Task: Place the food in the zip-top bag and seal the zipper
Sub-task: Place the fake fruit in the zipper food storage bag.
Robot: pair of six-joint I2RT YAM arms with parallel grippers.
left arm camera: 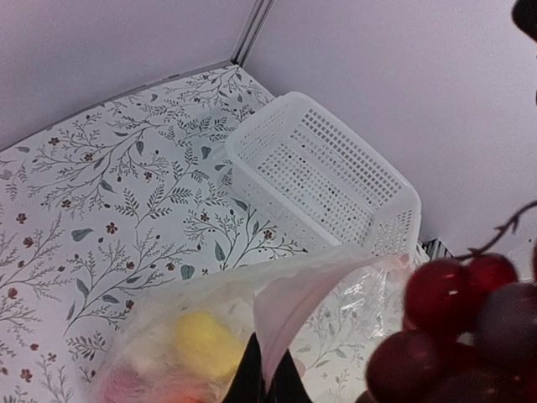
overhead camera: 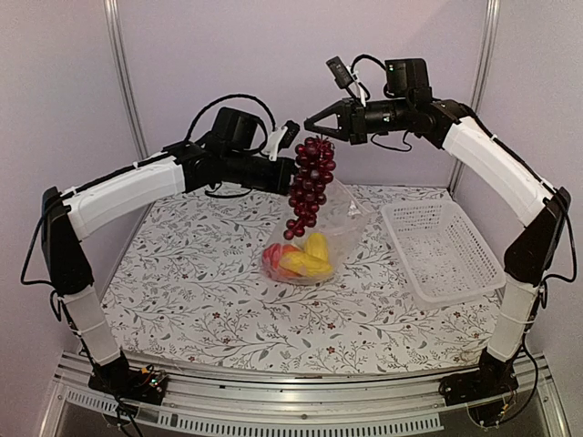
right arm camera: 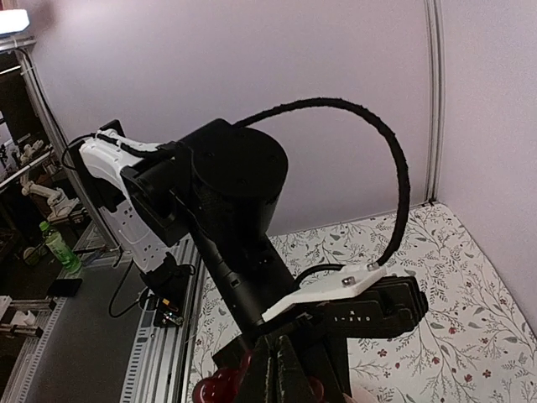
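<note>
The left arm (overhead camera: 127,196) rises from its base at the near left corner, bends at the elbow and reaches up and rightward over the table (overhead camera: 200,282). Its jaws are closed on a fold of the zip-top bag (overhead camera: 344,221) near its mouth; the left wrist view shows the clear film pinched between the dark fingers (left arm camera: 252,378). The right arm (overhead camera: 496,159) mirrors it, climbing from the near right corner and stretching leftward. Its jaws are pinched narrow on the stem of the grape bunch (overhead camera: 310,187), which hangs straight down just in front of the left wrist.

Small pale lettering on the black body of the left wrist (right arm camera: 357,317) is too small to read.

The grapes are dark red and glossy, strung on a thin brown stalk (left arm camera: 503,228). Their lowest berries dangle at the lifted mouth of the bag. The bag is transparent and crinkled, its bottom resting mid-table, and it holds a yellow piece (overhead camera: 315,248) and a red-orange piece (overhead camera: 274,258). A white mesh basket (overhead camera: 439,248) sits on the table to the right, apart from the bag.
</note>
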